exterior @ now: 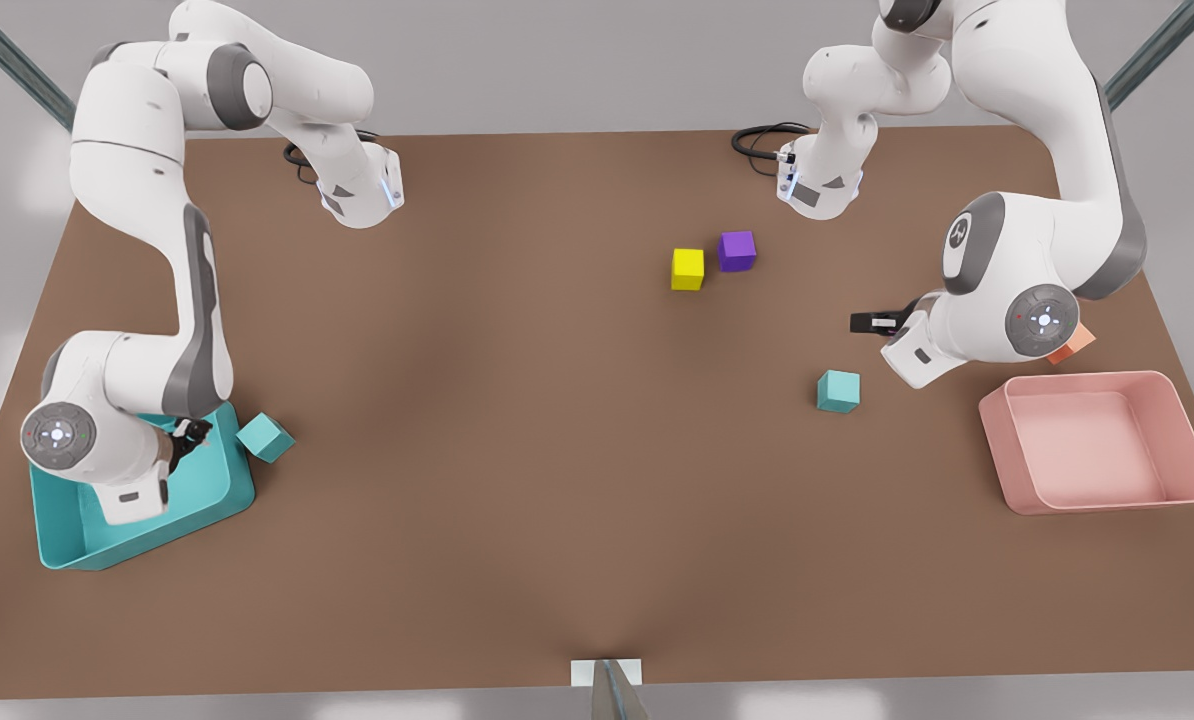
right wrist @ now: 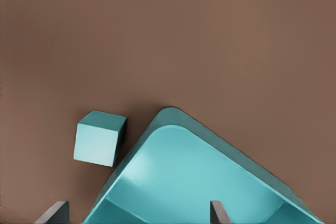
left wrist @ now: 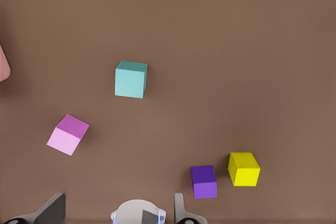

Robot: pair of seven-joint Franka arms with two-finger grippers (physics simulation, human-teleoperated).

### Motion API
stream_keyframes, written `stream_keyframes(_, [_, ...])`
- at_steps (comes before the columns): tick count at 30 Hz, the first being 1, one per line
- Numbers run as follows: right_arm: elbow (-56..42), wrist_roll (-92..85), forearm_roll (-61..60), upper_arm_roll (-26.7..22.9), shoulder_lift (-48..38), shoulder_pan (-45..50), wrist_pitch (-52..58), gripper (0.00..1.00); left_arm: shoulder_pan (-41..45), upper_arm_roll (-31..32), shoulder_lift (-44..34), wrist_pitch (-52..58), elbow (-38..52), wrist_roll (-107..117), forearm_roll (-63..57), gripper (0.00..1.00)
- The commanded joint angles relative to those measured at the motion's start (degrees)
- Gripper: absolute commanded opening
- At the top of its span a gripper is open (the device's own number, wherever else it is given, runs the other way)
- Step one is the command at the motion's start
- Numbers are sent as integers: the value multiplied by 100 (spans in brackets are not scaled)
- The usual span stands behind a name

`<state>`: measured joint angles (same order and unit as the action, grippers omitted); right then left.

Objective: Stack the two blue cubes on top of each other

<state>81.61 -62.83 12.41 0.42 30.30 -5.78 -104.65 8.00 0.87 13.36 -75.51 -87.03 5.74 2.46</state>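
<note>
two blue cubes lie well apart, unstacked: one (exterior: 838, 390) right of centre near the left gripper (exterior: 875, 322), one (exterior: 264, 437) beside the teal bin (exterior: 219, 500) under the right gripper (exterior: 189, 437), both claws spread empty, seemingly poised for pickup.

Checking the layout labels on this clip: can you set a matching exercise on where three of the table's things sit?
Things:
1. yellow cube
2. teal bin
3. pink bin

Places:
A. below the open right gripper
B. next to the purple cube
C. at the front view's right, beyond the open left gripper

Pairs: 1-B, 2-A, 3-C
</note>
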Motion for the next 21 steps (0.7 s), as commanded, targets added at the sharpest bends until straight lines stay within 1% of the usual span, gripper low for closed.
stream_keyframes(1, [101,-3983,-283,2,-24,-2,-134,100,0,1,0,27,2,-3,0,100])
stream_keyframes(4, [294,-4325,-274,37,-103,42,33,100,0,1,0,27,2,-3,-8,100])
stream_keyframes(8, [443,-5160,-547,54,-288,68,6,100,0,1,9,19,2,-3,-8,100])
stream_keyframes(12, [821,-6707,-573,133,-314,139,-609,100,0,1,18,19,2,-3,-8,100])
stream_keyframes(15, [997,-7797,-802,177,-331,139,-767,100,0,1,18,19,2,-3,-8,100])
stream_keyframes(17, [1023,-8166,-898,177,-331,130,-776,100,0,1,18,27,2,-3,-8,100])
stream_keyframes(21, [1401,-8649,-898,160,-419,95,-908,100,0,1,18,27,2,-3,-8,100])
